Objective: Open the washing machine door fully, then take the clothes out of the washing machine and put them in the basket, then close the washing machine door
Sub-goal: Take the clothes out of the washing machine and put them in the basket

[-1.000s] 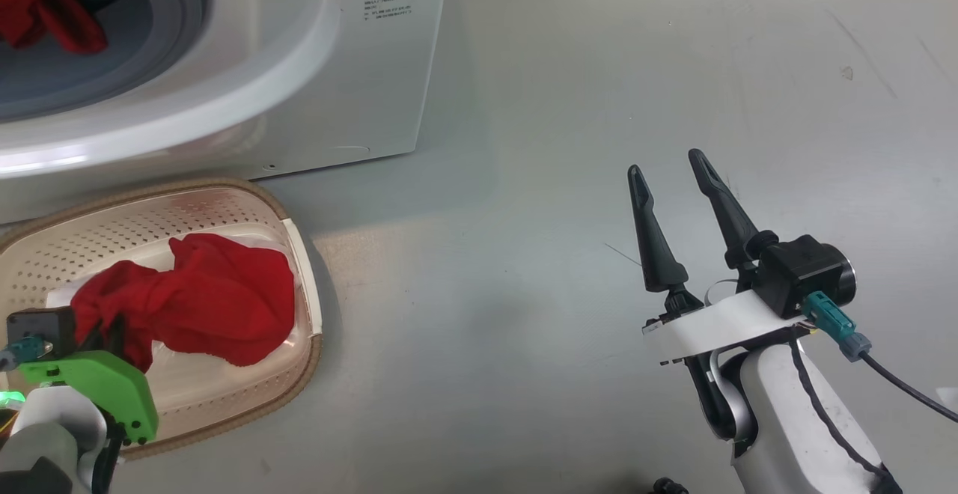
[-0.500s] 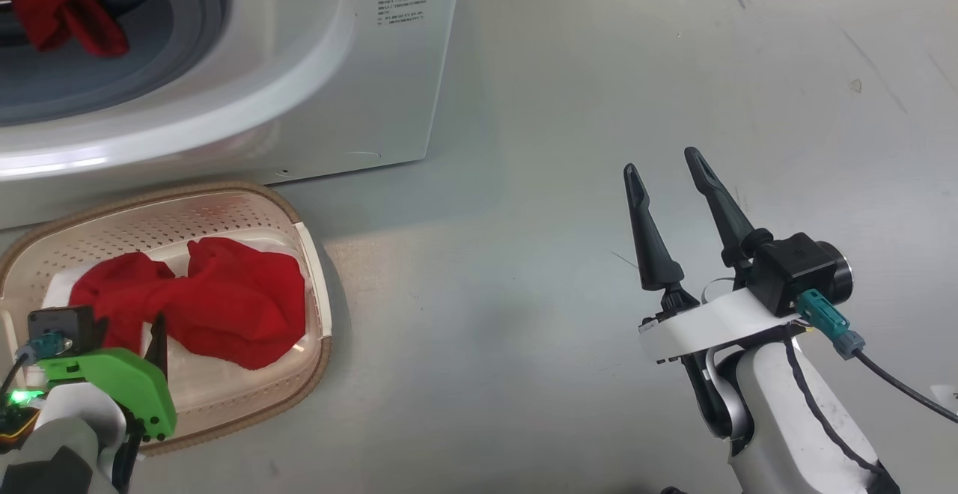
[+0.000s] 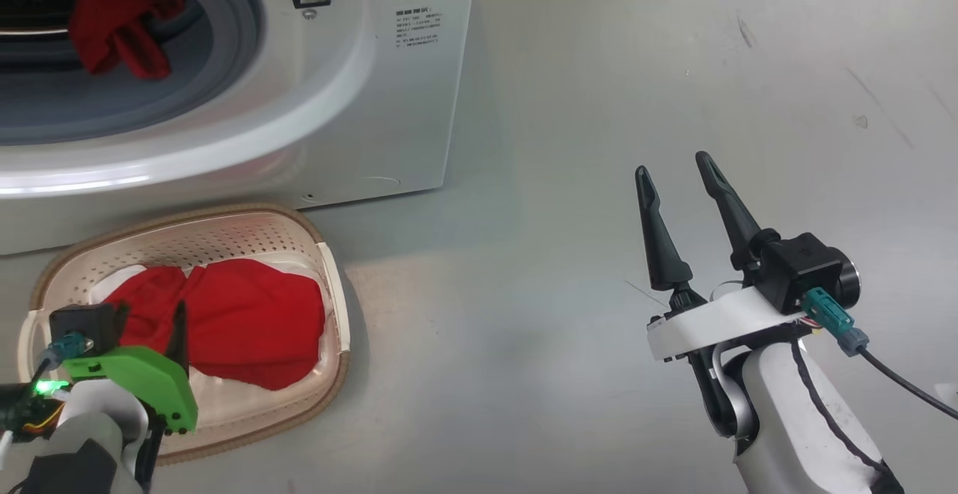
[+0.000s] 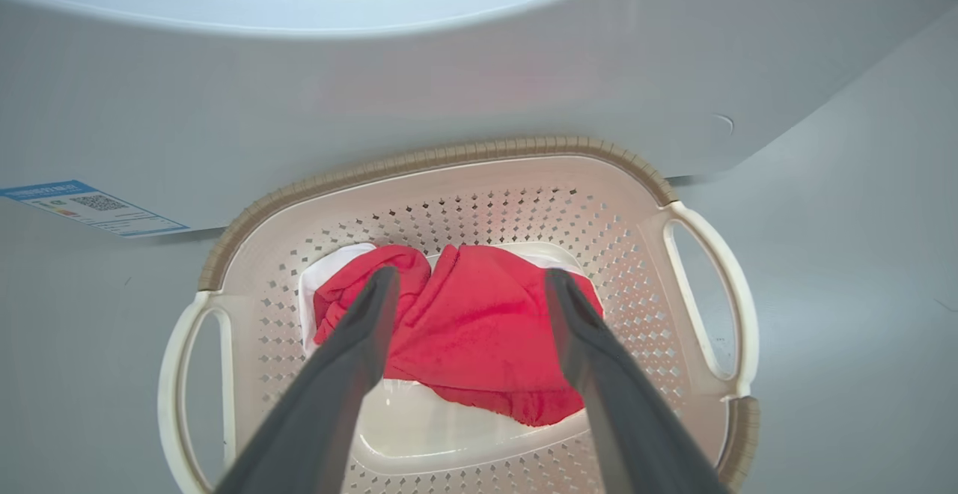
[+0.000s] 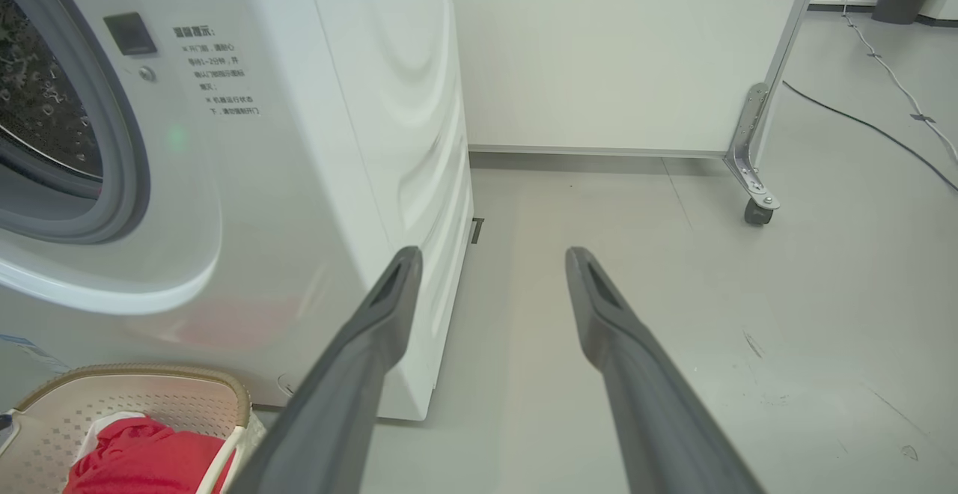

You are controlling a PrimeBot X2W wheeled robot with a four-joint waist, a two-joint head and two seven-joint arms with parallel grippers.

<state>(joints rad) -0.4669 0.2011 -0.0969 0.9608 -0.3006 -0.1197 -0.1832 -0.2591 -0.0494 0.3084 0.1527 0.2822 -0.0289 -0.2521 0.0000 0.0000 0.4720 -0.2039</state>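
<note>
Left end effector (image 4: 471,277) spread (empty) over clothes (image 4: 479,337) in basket (image 4: 524,172), right end effector (image 3: 671,165) spread

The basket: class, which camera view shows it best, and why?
The left wrist view: the basket appears nearly whole, with both handles and the red garment inside. The head view has it at lower left, partly behind a green bracket. The right wrist view catches a corner.
</note>
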